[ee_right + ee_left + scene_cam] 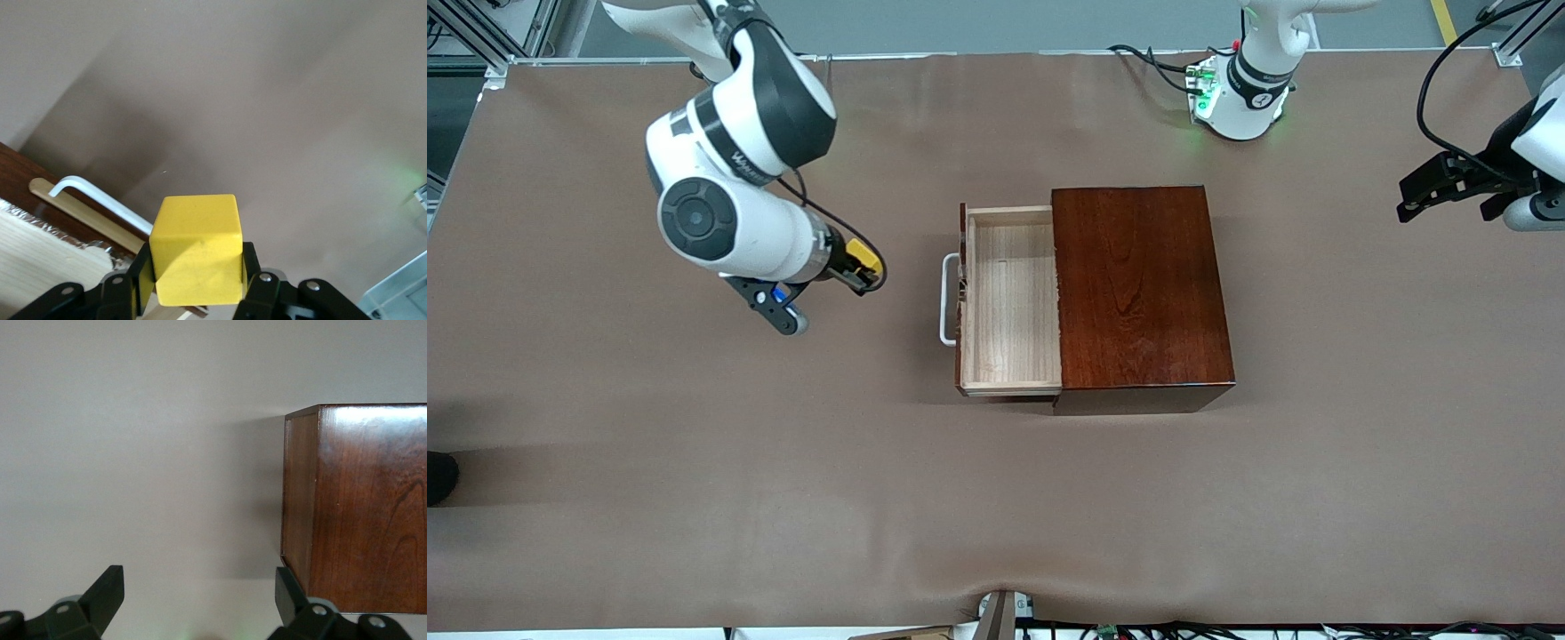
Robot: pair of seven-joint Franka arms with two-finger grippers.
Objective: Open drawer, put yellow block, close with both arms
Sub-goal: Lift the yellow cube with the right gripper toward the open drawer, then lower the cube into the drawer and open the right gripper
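Over table beside drawer (1009, 302): right gripper (864, 267) clamps yellow block (197, 248).

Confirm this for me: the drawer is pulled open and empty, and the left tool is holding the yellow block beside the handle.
Wrong arm. The right tool holds the yellow block, shut on it, over the table beside the handle; the right wrist view shows this. The left tool is open and empty near the wooden box. The drawer is indeed open and empty.

Wooden box (363, 507) cut off at left wrist view's edge (drawer (1009, 298) rear hidden inside box)
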